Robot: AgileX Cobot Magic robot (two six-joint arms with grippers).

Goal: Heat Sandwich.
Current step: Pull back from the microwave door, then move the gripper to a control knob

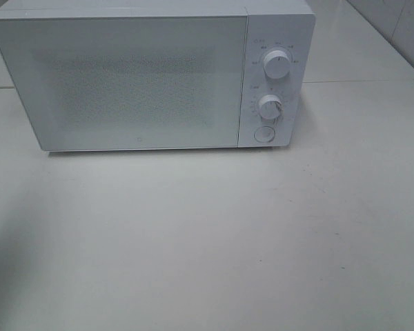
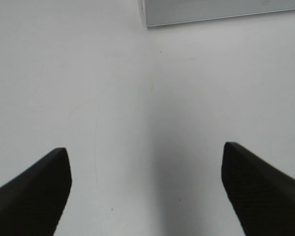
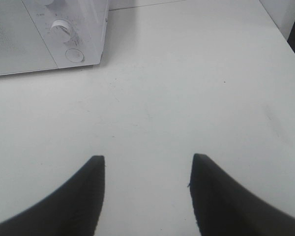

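Exterior high shows us the microwave (image 1: 124, 76) shut on the table (image 1: 207, 241); our left gripper (image 2: 145, 147) and right gripper (image 3: 146, 156) hang released, empty.

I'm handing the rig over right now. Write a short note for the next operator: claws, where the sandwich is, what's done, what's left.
Left claw: open, empty, over bare table.
Right claw: open, empty, over the table in front of the microwave's control side.
Microwave: door shut.
Sandwich: in no view. It may be inside, but the door hides that.
Done: cannot tell.
Left: probably check inside for the sandwich before touching the knobs.
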